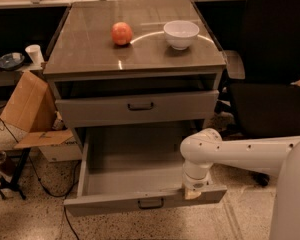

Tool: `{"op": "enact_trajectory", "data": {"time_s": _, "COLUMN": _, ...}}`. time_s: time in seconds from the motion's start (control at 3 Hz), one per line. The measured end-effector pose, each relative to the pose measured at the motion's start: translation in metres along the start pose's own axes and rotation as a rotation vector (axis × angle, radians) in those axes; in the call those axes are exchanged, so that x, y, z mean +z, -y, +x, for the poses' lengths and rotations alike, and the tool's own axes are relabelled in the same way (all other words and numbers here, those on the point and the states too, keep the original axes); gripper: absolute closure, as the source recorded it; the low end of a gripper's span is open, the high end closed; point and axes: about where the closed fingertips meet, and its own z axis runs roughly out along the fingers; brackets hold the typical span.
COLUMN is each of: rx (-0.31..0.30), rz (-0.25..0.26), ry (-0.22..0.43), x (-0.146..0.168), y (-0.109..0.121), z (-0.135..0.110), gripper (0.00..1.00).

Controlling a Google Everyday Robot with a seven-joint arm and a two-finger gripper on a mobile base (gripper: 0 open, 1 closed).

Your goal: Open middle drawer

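The middle drawer (140, 184) is pulled far out of the grey cabinet, showing a plain grey empty inside. Its flat front has a small dark bar handle (151, 202) at centre. My gripper (192, 194) points down from the white arm (240, 154) and sits at the top edge of the drawer's front, near its right end, to the right of the handle. The taller-fronted top drawer (140, 106) above is open a little. The lowest drawer is hidden under the open one.
An orange-red fruit (122, 33) and a white bowl (181, 33) stand on the cabinet top. A black office chair (275, 84) is close on the right. A cardboard box (32, 114), cables and a stand are on the floor at left.
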Motion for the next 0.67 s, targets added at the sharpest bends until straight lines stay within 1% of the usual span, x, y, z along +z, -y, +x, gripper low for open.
{"op": "enact_trajectory", "data": {"time_s": 0.33, "rx": -0.025, "rz": -0.019, "ry": -0.016, "x": -0.0076, "y": 0.0051, "z": -0.0047, "gripper": 0.77}}
{"op": "enact_trajectory", "data": {"time_s": 0.67, "rx": -0.030, "rz": -0.027, "ry": -0.022, "x": -0.0068, "y": 0.0049, "z": -0.0049, "gripper": 0.54}}
